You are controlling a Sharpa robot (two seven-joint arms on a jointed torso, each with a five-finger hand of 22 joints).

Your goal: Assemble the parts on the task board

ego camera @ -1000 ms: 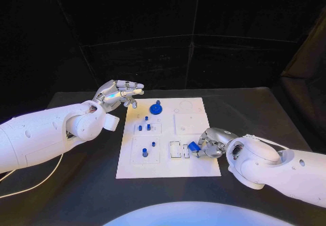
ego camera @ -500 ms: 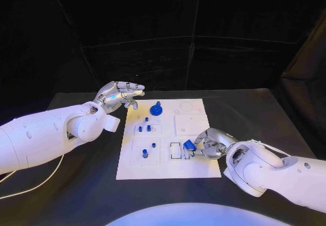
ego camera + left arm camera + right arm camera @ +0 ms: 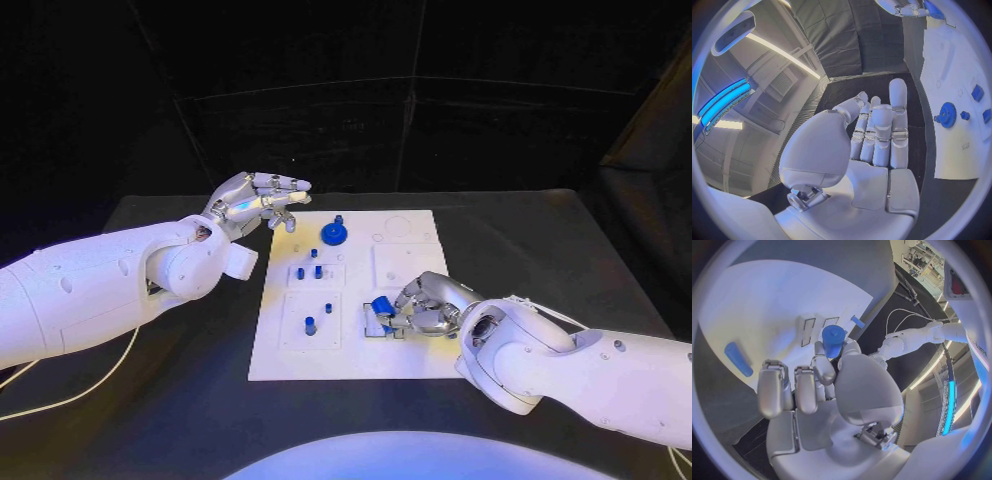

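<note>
A: Where is the small blue cylindrical part point(image 3: 382, 304) now?

B: Pinched in the fingers point(image 3: 822, 368) of the silver right hand point(image 3: 414, 305), just over the narrow rectangular slots point(image 3: 379, 320) in the near half of the flat white task board point(image 3: 418, 357). In the right wrist view the cylinder point(image 3: 833, 339) stands up between the thumb and a finger, close to the 2 slots.

A: And the rest of the board?

B: A round blue gear with a peg point(image 3: 335, 233) sits at its far end, with several small blue upright pegs point(image 3: 309, 323) in the squares on the left half.

A: The left hand?

B: The silver left hand point(image 3: 257, 200) hangs above the black surface point(image 3: 173, 400) off the board's far left corner, released, fingers apart and holding nothing (its palm faces up in its wrist view).
</note>
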